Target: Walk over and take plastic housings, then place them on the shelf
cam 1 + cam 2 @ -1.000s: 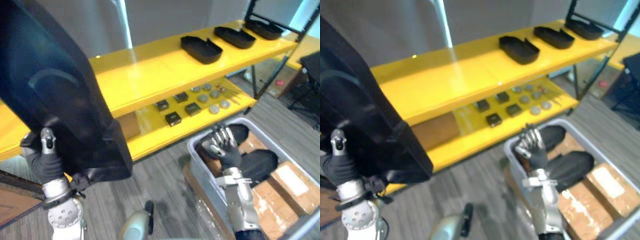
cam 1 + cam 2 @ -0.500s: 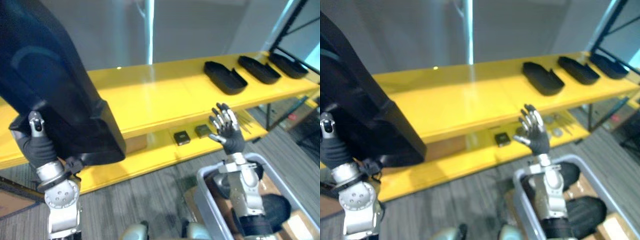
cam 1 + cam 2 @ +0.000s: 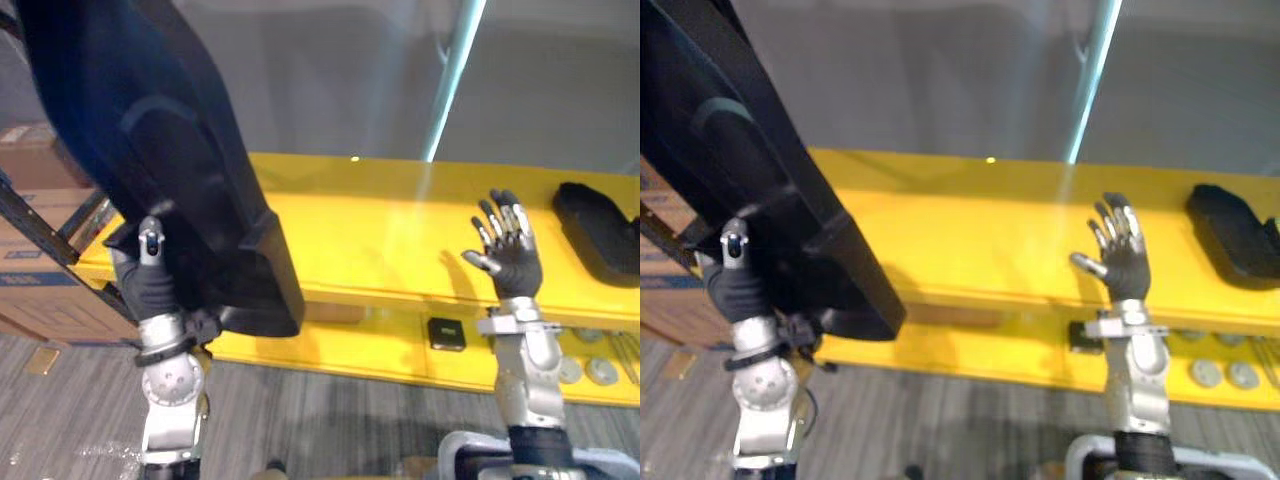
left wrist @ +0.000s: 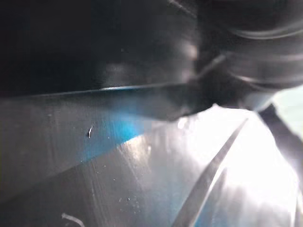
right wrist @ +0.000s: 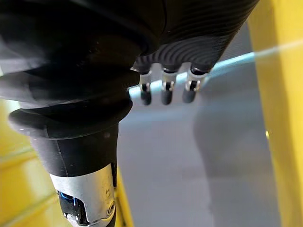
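A large black plastic housing [image 3: 150, 140] stands upright at the left, held up in front of the left end of the yellow shelf [image 3: 370, 225]. My left hand [image 3: 148, 285] grips its lower edge, thumb pressed on the near face; the other fingers are behind it. The left wrist view has the housing's glossy surface [image 4: 142, 165] very close. My right hand [image 3: 512, 262] is raised before the shelf's front edge, fingers spread and straight, holding nothing; its fingertips [image 5: 163, 92] hang free in the right wrist view. Another black housing [image 3: 600, 232] lies on the top board at the right.
The lower yellow board carries a small black box [image 3: 445, 332] and grey discs [image 3: 600, 370]. Cardboard boxes [image 3: 30, 270] stand at the left behind a dark frame bar. A grey bin's rim [image 3: 470, 450] shows at the bottom right.
The camera has swung up and left along the shelf. My right hand rose out of the grey bin to shelf height, open. The left hand keeps the big housing.
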`<state>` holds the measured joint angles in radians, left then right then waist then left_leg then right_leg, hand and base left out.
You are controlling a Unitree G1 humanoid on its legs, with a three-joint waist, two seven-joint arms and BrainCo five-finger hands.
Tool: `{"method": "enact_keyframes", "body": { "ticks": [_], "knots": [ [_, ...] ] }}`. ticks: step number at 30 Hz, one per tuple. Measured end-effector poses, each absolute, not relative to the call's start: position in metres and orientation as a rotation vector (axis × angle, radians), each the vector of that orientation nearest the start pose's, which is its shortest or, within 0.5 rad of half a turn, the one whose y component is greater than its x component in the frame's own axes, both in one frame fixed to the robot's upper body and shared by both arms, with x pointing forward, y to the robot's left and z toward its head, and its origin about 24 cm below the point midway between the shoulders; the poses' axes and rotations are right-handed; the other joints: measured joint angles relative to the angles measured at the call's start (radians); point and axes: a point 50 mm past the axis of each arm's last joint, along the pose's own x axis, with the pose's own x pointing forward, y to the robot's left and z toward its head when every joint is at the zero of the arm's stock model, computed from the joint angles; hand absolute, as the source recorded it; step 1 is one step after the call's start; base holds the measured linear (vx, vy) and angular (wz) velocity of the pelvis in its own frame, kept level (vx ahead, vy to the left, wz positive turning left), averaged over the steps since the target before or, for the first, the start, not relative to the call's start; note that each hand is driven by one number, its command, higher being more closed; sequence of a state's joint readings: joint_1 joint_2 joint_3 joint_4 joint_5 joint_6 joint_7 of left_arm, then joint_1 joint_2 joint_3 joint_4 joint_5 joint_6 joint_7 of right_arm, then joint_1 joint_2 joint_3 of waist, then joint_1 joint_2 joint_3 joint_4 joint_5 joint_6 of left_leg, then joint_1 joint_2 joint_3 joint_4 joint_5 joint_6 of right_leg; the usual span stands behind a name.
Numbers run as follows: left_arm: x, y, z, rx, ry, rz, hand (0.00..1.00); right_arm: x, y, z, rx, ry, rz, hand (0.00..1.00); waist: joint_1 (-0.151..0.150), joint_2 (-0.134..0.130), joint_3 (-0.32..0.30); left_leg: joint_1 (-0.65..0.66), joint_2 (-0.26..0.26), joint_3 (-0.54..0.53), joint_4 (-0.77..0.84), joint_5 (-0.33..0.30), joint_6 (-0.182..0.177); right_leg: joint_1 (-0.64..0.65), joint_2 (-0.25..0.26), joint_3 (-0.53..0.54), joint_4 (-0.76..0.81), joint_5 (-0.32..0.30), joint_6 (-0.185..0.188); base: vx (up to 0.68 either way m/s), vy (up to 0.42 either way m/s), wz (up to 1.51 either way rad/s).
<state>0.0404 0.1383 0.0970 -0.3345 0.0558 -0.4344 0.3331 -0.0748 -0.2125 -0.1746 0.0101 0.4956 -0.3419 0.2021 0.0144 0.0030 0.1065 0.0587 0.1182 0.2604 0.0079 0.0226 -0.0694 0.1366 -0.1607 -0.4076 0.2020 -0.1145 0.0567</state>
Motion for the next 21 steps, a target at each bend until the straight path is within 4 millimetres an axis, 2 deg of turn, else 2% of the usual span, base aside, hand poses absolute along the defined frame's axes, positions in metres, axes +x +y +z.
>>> {"method": "enact_keyframes", "body": {
  "ticks": [3, 6, 10, 12, 15, 17, 18, 20, 21],
  "knots": [
    [0.214, 0.196, 0.152, 0.134, -0.762, 0.316, 1.00, 0.244, -0.221, 0.093, 0.224, -0.464, -0.068, 0.00, -0.007, -0.001, 0.000, 0.037, -0.007, 0.027, -0.025, 0.000, 0.000, 0.019, 0.000, 0.028, -0.024, 0.001, 0.002, 0.02, 0.014, -0.28],
    [0.215, 0.195, 0.152, 0.139, -0.753, 0.281, 1.00, 0.232, -0.216, 0.089, 0.213, -0.457, -0.131, 0.00, -0.018, -0.001, 0.000, 0.045, -0.008, 0.058, -0.041, -0.001, -0.001, 0.012, 0.005, 0.061, -0.055, 0.007, 0.011, -0.02, 0.002, -0.34],
    [0.223, 0.197, 0.144, 0.151, -0.664, 0.237, 1.00, 0.217, -0.216, 0.095, 0.189, -0.485, -0.181, 0.00, -0.061, -0.001, 0.000, 0.047, -0.017, 0.117, -0.055, -0.001, -0.001, 0.000, 0.006, 0.113, -0.115, 0.022, 0.037, -0.06, 0.009, -0.41],
    [0.234, 0.198, 0.138, 0.125, -0.596, 0.207, 1.00, 0.209, -0.219, 0.097, 0.148, -0.502, -0.207, 0.00, -0.082, 0.001, 0.000, 0.052, -0.022, 0.138, -0.062, 0.001, -0.004, -0.004, 0.007, 0.133, -0.130, 0.026, 0.043, -0.07, 0.006, -0.39],
    [0.257, 0.203, 0.131, 0.134, -0.498, 0.211, 1.00, 0.195, -0.220, 0.111, 0.073, -0.581, -0.221, 0.00, -0.107, 0.014, 0.002, 0.065, -0.023, 0.188, -0.086, 0.006, -0.012, -0.035, 0.013, 0.183, -0.129, 0.035, 0.051, -0.07, 0.025, -0.46],
    [0.279, 0.217, 0.125, 0.163, -0.412, 0.261, 1.00, 0.189, -0.218, 0.123, 0.058, -0.642, -0.210, 0.00, -0.143, 0.022, 0.000, 0.065, -0.023, 0.226, -0.087, 0.006, -0.012, -0.065, 0.017, 0.223, -0.132, 0.051, 0.050, -0.05, 0.033, -0.49],
    [0.285, 0.220, 0.125, 0.173, -0.394, 0.275, 1.00, 0.187, -0.218, 0.124, 0.043, -0.648, -0.212, 0.00, -0.148, 0.024, 0.000, 0.065, -0.023, 0.239, -0.087, 0.006, -0.012, -0.069, 0.019, 0.236, -0.133, 0.055, 0.049, -0.03, 0.031, -0.52],
    [0.311, 0.237, 0.127, 0.220, -0.306, 0.345, 1.00, 0.182, -0.216, 0.121, 0.009, -0.624, -0.207, 0.00, -0.178, 0.026, 0.002, 0.064, -0.023, 0.274, -0.086, 0.007, -0.012, -0.089, 0.025, 0.274, -0.140, 0.070, 0.051, -0.02, 0.020, -0.45],
    [0.316, 0.243, 0.129, 0.232, -0.286, 0.367, 1.00, 0.182, -0.215, 0.119, 0.011, -0.615, -0.205, 0.00, -0.187, 0.029, 0.003, 0.064, -0.023, 0.283, -0.086, 0.007, -0.012, -0.095, 0.026, 0.282, -0.142, 0.074, 0.049, -0.01, 0.013, -0.41]
  ]
}}
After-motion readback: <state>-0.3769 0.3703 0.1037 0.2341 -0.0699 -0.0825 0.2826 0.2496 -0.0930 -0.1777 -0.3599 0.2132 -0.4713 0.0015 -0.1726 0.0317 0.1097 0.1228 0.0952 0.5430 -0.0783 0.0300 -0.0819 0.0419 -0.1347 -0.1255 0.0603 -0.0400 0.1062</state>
